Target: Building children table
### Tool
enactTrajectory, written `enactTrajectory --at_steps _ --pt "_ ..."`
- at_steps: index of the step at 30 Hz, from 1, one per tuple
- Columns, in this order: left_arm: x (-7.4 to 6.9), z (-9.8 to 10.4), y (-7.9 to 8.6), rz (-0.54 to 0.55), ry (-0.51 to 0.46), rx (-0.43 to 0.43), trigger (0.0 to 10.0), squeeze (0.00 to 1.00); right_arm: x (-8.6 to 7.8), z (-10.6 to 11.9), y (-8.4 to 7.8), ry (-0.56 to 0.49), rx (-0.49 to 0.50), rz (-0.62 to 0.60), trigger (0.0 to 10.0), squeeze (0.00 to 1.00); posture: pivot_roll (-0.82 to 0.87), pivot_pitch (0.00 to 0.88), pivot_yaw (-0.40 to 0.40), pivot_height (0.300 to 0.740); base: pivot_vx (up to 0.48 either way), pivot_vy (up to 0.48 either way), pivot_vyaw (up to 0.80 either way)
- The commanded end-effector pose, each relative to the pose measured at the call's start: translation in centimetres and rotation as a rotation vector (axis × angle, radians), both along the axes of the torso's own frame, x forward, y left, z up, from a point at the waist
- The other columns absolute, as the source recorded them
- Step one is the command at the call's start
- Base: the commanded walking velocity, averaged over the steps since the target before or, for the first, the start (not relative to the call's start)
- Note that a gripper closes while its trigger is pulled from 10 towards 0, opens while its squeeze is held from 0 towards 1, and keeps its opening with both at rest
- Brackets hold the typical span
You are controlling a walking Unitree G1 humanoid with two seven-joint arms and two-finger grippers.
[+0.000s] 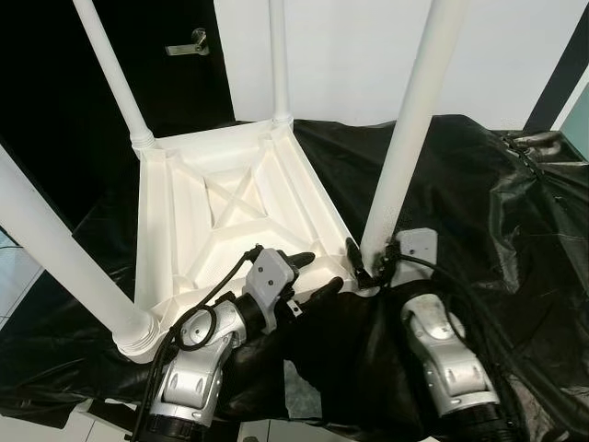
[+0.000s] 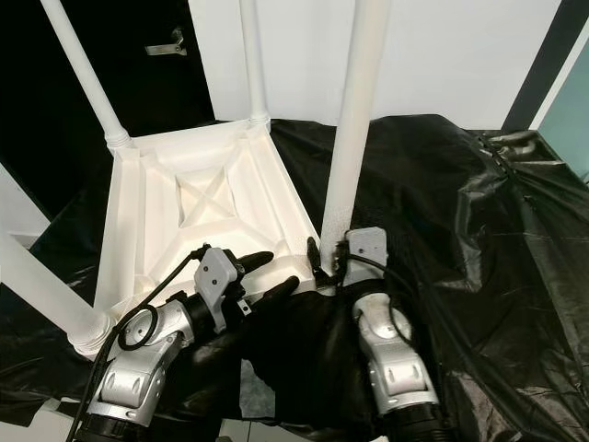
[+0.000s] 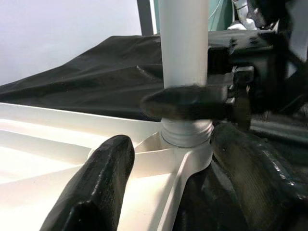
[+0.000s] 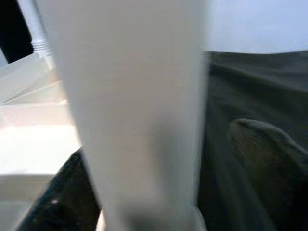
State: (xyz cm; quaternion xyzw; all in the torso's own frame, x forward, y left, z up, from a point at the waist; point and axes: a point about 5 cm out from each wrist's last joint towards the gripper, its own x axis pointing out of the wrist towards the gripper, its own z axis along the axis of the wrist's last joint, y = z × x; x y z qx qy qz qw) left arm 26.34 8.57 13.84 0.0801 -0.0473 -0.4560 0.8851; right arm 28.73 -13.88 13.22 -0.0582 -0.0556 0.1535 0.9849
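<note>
A white plastic children's table point(image 1: 221, 207) lies upside down on a desk draped in black plastic sheeting point(image 1: 479, 193), its ribbed underside facing up and four white legs rising from its corners; the near-right leg point(image 1: 414, 120) stands at the corner closest to the robot's right arm, its threaded base seated in the corner socket point(image 3: 186, 134); the right hand point(image 1: 371, 261) is open around the bottom of this leg, one black finger point(image 3: 185, 102) lying across the leg just above the thread, and in the right wrist view the leg sits between the two fingers; the left hand point(image 1: 317, 273) rests at the near edge of the tabletop, just left of that same corner, its two fingers spread apart and gripping nothing, one over the white underside and the other over the sheeting beside the socket; the near-left leg point(image 1: 64, 258) slants out toward the left; the far-left leg point(image 1: 115, 74) and far-right leg point(image 1: 279, 60) stand at the far corners; a white wall point(image 1: 368, 46) and a dark door with a metal handle point(image 1: 191, 42) lie beyond.
</note>
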Motion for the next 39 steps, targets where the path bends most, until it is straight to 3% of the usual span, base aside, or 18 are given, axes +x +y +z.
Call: enactTrajectory --at_steps 1,2,12,19,20,21,23,24,25,37,38,39 --pt "0.5 -0.1 0.4 0.102 -0.009 -0.003 10.0 0.00 -0.2 0.1 0.1 -0.006 0.015 0.036 10.0 1.00 0.05 0.000 0.017 0.740 0.000 0.000 0.00" --pt "0.5 0.0 0.5 0.102 -0.010 -0.002 10.0 0.00 -0.1 0.2 -0.3 -0.001 -0.005 0.070 10.0 0.00 0.05 0.000 0.017 0.740 0.000 0.000 0.00" --pt "0.4 -0.1 0.9 0.089 -0.010 0.024 10.0 0.00 1.5 1.0 -1.5 0.040 -0.106 0.315 10.0 0.00 0.06 0.000 0.028 0.740 0.000 0.000 0.00" --pt "-0.1 -0.7 1.2 0.077 0.015 0.047 10.0 0.00 2.1 0.4 -0.4 0.058 -0.136 0.427 10.0 0.00 0.07 0.000 0.030 0.740 0.000 0.000 0.00" --pt "-0.3 -0.8 1.1 0.076 0.017 0.052 10.0 0.00 2.1 0.2 -0.1 0.062 -0.139 0.444 9.2 0.00 0.07 0.000 0.031 0.740 0.000 0.000 0.00" --pt "-0.4 -0.9 1.1 0.075 0.018 0.056 10.0 0.00 2.2 0.0 0.1 0.064 -0.141 0.453 4.1 0.00 0.07 0.000 0.030 0.740 0.000 0.000 0.00" --pt "-0.4 -0.9 1.1 0.075 0.018 0.056 10.0 0.00 2.2 0.0 0.1 0.064 -0.141 0.453 4.1 0.00 0.07 0.000 0.030 0.740 0.000 0.000 0.00" --pt "-0.4 -1.0 1.0 0.074 0.018 0.059 10.0 0.00 2.3 -0.1 0.3 0.067 -0.139 0.459 1.1 0.00 0.07 0.000 0.029 0.740 0.000 0.000 0.00" --pt "-0.5 -1.1 1.0 0.073 0.019 0.064 10.0 0.00 2.4 -0.2 0.3 0.070 -0.141 0.463 0.0 0.00 0.07 0.000 0.029 0.740 0.000 0.000 0.00" --pt "-0.9 -1.4 1.0 0.066 0.021 0.084 10.0 0.00 2.7 -0.8 -0.4 0.084 -0.154 0.418 0.0 0.00 0.08 0.000 0.028 0.740 0.000 0.000 0.00" --pt "-1.0 -1.4 1.0 0.065 0.021 0.084 10.0 0.00 2.7 -0.8 -0.4 0.083 -0.146 0.404 3.3 0.00 0.07 0.000 0.029 0.740 0.000 0.000 0.00" --pt "-1.0 -1.4 1.0 0.064 0.020 0.084 10.0 0.00 2.6 -0.9 -0.4 0.082 -0.141 0.395 3.3 0.00 0.07 0.000 0.029 0.740 0.000 0.000 0.00"
